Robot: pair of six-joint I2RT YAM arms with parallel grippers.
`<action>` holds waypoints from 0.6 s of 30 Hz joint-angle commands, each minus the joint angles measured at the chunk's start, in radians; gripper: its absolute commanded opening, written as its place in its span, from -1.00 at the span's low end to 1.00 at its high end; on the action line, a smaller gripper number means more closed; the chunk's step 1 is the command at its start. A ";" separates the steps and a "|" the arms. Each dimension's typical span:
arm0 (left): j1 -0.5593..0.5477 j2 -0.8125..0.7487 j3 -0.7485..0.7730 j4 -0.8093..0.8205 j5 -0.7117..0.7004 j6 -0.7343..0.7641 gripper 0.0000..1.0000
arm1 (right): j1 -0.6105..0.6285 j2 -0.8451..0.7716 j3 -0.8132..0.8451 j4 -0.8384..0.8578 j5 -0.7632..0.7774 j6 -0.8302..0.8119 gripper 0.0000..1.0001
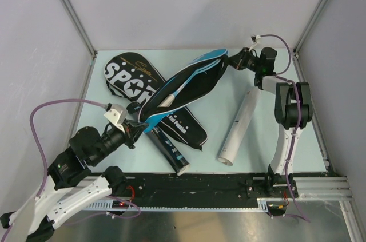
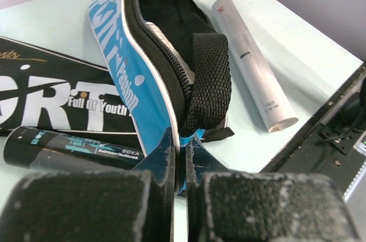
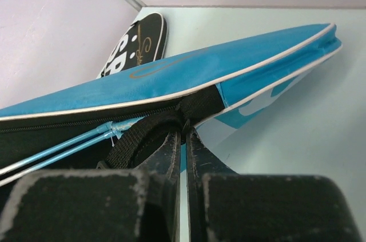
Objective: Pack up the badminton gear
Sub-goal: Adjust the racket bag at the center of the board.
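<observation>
A blue "SPORT" cover (image 1: 189,79) hangs slanted above the table, its zip open. A racket sits inside: a white grip (image 1: 170,98) shows from above, and a thin light-blue frame (image 3: 68,145) in the right wrist view. My left gripper (image 2: 183,147) is shut on the cover's near blue edge (image 2: 123,64), beside a black webbing strap (image 2: 209,76). At the far end, my right gripper (image 3: 184,133) is shut on the cover (image 3: 171,76), where zip and strap meet. In the top view the left gripper (image 1: 139,123) and right gripper (image 1: 229,59) hold opposite ends.
A black "SPORT" cover (image 1: 128,76) lies flat under the blue one. A black tube (image 1: 168,147) lies next to it, pointing toward the near rail. A white tube (image 1: 240,125) lies at the right, near the right arm. Walls close the back and both sides.
</observation>
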 commanded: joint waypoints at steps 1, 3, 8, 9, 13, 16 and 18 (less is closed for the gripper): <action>0.005 0.000 -0.006 0.076 -0.130 0.028 -0.99 | -0.002 -0.120 -0.035 -0.016 0.004 0.013 -1.00; 0.004 -0.008 -0.009 0.072 -0.155 0.026 -0.99 | -0.020 -0.118 -0.035 0.027 -0.002 0.055 -1.00; 0.005 -0.017 -0.010 0.069 -0.173 0.014 -0.99 | -0.056 -0.104 -0.001 -0.026 -0.045 0.068 -1.00; 0.005 -0.014 -0.010 0.069 -0.169 0.016 -0.99 | -0.048 -0.109 -0.004 -0.045 -0.064 0.066 -1.00; 0.004 -0.002 -0.016 0.071 -0.110 0.058 -0.99 | 0.014 -0.129 -0.010 -0.113 -0.103 0.028 -1.00; 0.004 0.002 -0.033 0.070 -0.028 0.084 -0.97 | 0.018 -0.107 -0.013 -0.019 -0.089 0.121 -1.00; 0.005 0.002 -0.056 0.070 -0.014 0.093 -0.83 | 0.003 -0.069 0.003 0.074 -0.052 0.237 -1.00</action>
